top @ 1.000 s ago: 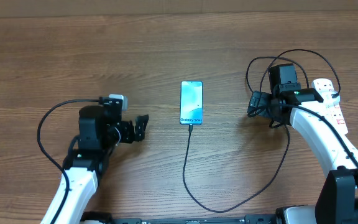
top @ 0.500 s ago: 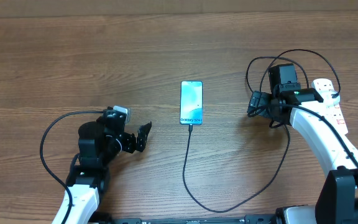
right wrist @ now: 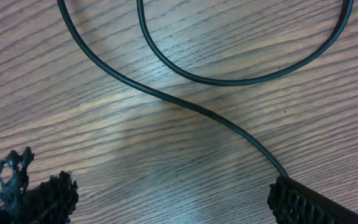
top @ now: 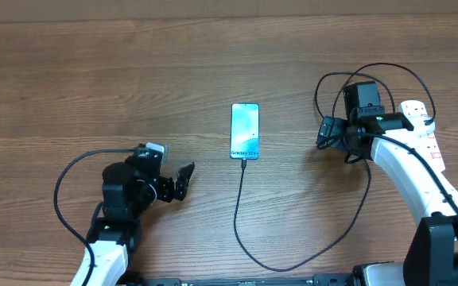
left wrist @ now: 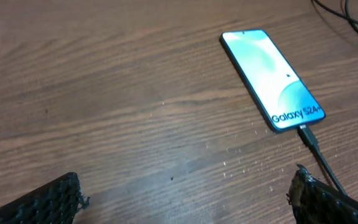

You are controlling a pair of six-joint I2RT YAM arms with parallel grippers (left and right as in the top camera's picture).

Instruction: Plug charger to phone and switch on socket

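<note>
The phone (top: 244,130) lies flat mid-table with its turquoise screen lit; it also shows in the left wrist view (left wrist: 271,79). The charger cable (top: 241,214) has its plug tip in the phone's near end (left wrist: 305,134), then loops along the front edge and up to the right. My left gripper (top: 183,182) is open and empty, left of the cable and below-left of the phone. My right gripper (top: 324,133) is open and empty above bare wood, with cable loops (right wrist: 185,102) under it. The socket (top: 421,127) is at the far right, partly hidden by my right arm.
A black arm cable (top: 62,179) arcs left of my left arm. More black cable loops (top: 372,75) curl at the back right near the socket. The table surface is brown wood (top: 133,71).
My left arm has drawn back toward the front edge and slightly right, away from the phone. My right arm has not moved. The phone and cable are unchanged.
</note>
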